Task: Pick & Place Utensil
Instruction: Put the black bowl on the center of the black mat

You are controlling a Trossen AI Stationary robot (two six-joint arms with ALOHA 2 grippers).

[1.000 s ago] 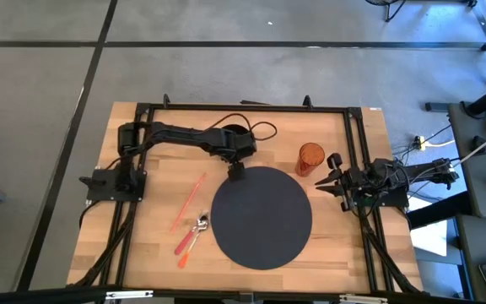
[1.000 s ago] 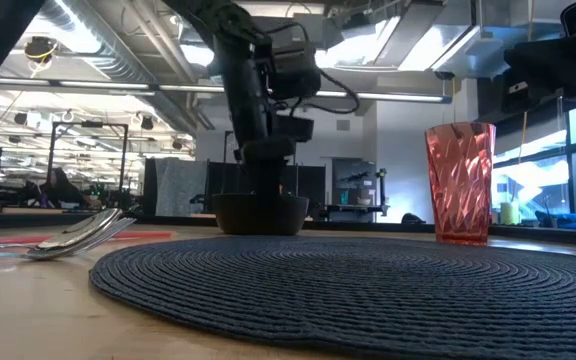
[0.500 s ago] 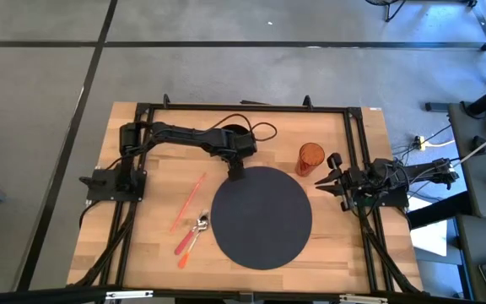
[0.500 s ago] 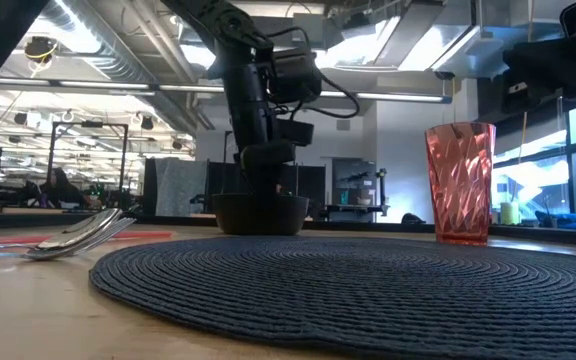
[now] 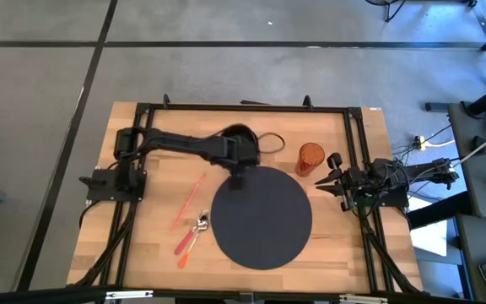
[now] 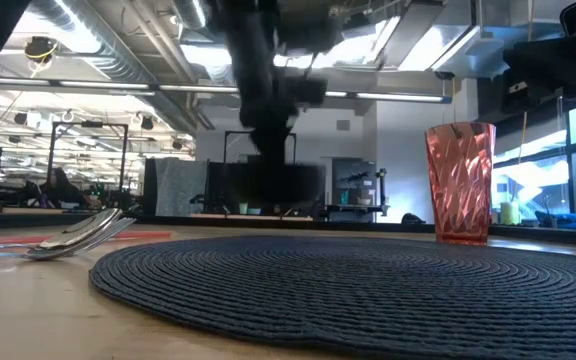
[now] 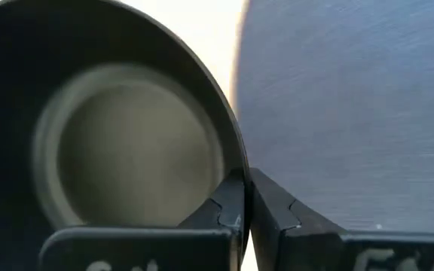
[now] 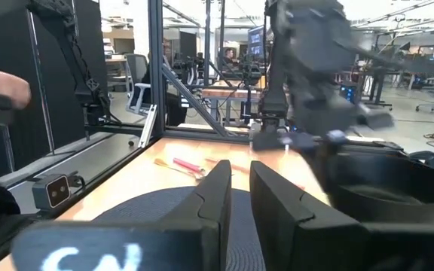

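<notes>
Utensils, a spoon (image 5: 201, 223) beside orange-handled pieces (image 5: 186, 243), are seen lying on the desk (image 5: 154, 219) left of the round dark mat (image 5: 262, 216), well apart from both grippers and untouched. The left gripper (image 7: 245, 207) is held at the mat's far-left edge, its fingers (image 7: 273, 207) pinched on the rim of a dark bowl (image 7: 119, 143) that is lifted clear of the desk. The right gripper (image 8: 236, 188) is parked at the desk's right edge near the red cup (image 5: 310, 158), its fingers (image 8: 213, 197) pressed nearly together on nothing.
</notes>
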